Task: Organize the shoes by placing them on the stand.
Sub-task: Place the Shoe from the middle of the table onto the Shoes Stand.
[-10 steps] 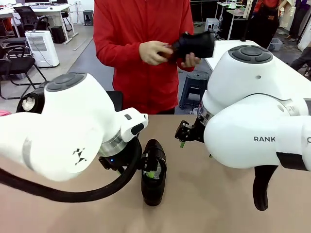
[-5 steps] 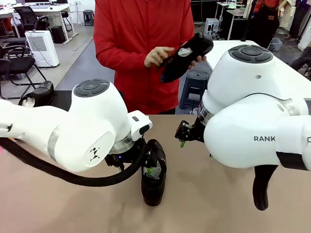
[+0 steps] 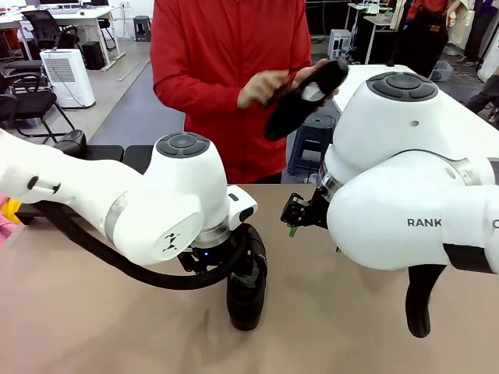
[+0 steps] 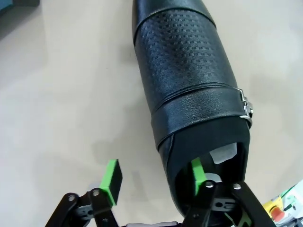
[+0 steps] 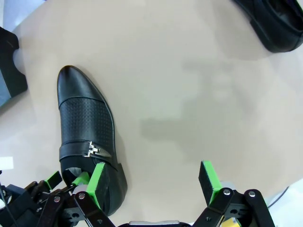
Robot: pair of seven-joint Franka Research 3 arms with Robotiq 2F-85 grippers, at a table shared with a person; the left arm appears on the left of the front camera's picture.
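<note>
**A:** Front: glossy black shoe (image 3: 246,300) on the worktop (image 3: 351,335), left pincer (image 3: 245,273) at its heel opening.

**B:** Left wrist: perforated vamp, buckled strap. Pincer spread, one jaw inside the opening, the other outside, apart from the wall.

**A:** Right wrist: right pincer (image 5: 152,182) spread over bare worktop, shoe just beside one jaw.

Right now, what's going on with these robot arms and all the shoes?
The left arm's end effector straddles the side wall of a black shoe lying on the table, one finger inside its opening, not yet clamped. The right end effector hangs open above the table. Across the table, a person in red holds another shoe in both hands.
</note>
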